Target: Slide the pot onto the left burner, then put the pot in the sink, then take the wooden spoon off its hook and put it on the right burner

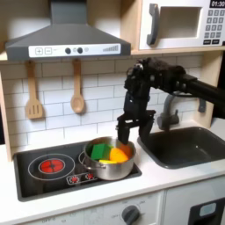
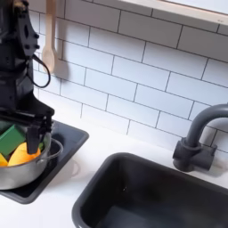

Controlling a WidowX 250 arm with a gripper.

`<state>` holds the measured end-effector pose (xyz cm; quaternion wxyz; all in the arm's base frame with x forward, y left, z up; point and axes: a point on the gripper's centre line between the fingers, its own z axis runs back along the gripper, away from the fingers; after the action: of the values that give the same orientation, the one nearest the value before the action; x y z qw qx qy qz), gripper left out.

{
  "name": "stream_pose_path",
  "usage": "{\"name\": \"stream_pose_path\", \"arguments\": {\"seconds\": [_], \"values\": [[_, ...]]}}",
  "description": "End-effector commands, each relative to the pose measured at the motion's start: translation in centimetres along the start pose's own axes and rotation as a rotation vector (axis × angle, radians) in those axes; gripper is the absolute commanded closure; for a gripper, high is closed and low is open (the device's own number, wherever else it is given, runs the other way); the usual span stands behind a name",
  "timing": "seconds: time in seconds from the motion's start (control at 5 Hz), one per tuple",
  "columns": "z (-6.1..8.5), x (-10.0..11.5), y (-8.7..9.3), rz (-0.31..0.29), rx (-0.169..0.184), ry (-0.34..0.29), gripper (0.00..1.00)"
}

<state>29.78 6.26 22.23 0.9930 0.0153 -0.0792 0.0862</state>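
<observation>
A: Pot [image 1: 109, 162] first. Where does it sit?

B: On the burner at the first exterior view's right, the one nearer the sink [image 1: 189, 146]. It holds something green and something orange. The red-ringed burner [image 1: 53, 164] at the first exterior view's left is bare.

A: And the gripper [image 1: 130, 134]?

B: Right above the pot's far rim, fingers pointing down and spread apart, gripping nothing. In the second exterior view the gripper [image 2: 29, 135] hangs at the rim, perhaps touching it.

A: So how should the slide go?

B: I'd hook one finger inside the rim, keep it low, and push slowly across the stovetop so the pot doesn't tip or spill.

A: The wooden spoon [image 1: 77, 90]?

B: On its hook against the tile, beside the slotted spatula [image 1: 33, 92]. Leave it for later.
</observation>
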Motion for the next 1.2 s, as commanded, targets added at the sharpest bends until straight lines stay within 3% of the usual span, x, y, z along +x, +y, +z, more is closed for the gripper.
{"name": "stream_pose_path", "arguments": {"seconds": [0.0, 0.4, 1.0], "values": [[-1.9, 3.5, 2.6, 0.027, 0.013, 0.014, 0.0], [-3.4, 5.0, 3.8, 0.03, 0.033, 0.003, 0.0], [-5.2, 5.2, 4.2, 0.026, 0.043, 0.026, 0.0]]}}
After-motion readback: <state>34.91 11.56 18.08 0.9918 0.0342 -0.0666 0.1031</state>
